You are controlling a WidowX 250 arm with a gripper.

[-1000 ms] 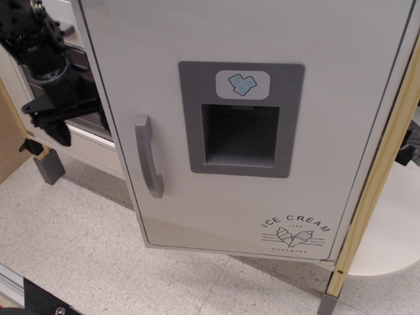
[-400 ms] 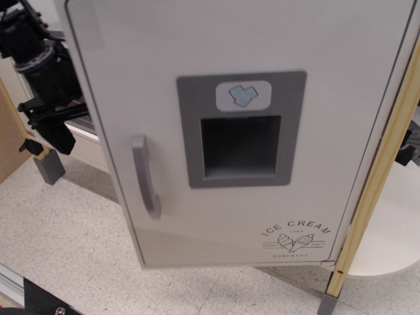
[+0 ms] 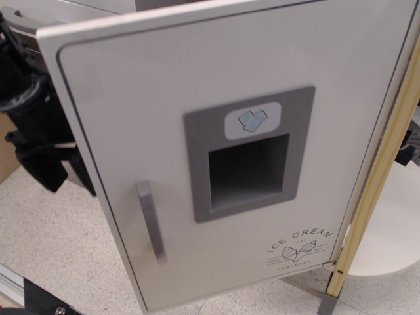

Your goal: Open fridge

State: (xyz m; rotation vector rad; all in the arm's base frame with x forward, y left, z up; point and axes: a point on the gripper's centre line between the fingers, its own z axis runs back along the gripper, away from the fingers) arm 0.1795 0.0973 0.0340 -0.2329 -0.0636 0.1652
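The fridge door (image 3: 131,118) is large and white, hinged at the right, and stands swung out toward the camera with its top edge showing. It carries a grey vertical bar handle (image 3: 151,222), a grey recessed dispenser panel (image 3: 249,152) with an ice-cube icon (image 3: 252,120), and an "ICE CREAM" logo (image 3: 300,248). My black gripper (image 3: 49,161) is at the left, just behind the door's free edge and partly hidden by it. I cannot make out how its jaws stand.
A light wooden post (image 3: 377,177) runs along the door's hinge side at the right. A round white surface (image 3: 390,230) lies behind it. The speckled floor (image 3: 52,243) spreads below. A grey bar (image 3: 16,20) shows at the top left.
The door has swung further out toward the camera, its free left edge moving left and its top edge coming into view. The gripper has shifted down behind that edge.
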